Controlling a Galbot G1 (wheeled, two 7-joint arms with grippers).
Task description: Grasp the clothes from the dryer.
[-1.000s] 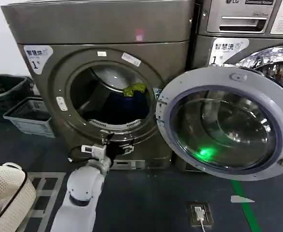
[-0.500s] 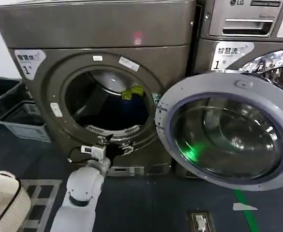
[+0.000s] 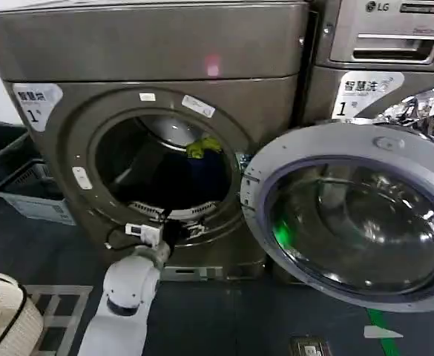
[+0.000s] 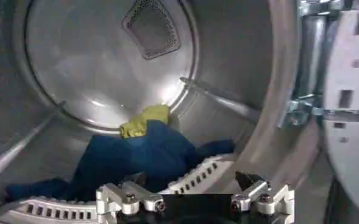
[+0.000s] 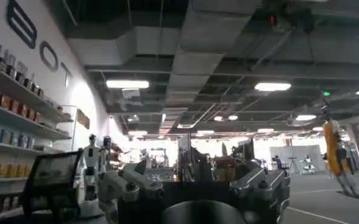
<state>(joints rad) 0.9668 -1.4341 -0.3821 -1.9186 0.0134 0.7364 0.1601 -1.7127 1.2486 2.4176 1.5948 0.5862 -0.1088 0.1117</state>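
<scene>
Navy clothes [image 4: 144, 159] slump across the dryer [image 3: 157, 59] drum (left gripper [image 4: 194, 196] fingers apart).

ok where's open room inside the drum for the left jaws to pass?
Free: the upper drum above the clothes, and the bare wall beside the heap toward the door hinge. Crowded: the drum floor, where the clothes lie behind the porthole lip. The left gripper, open, sits at the dryer lip.

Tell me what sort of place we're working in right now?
Probably a laundry corner set up inside a large hall. The big dryer stands open beside a second machine, each with a numbered sticker, and plastic baskets sit on the floor. The left gripper is open at the drum's mouth, facing the clothes.
</scene>
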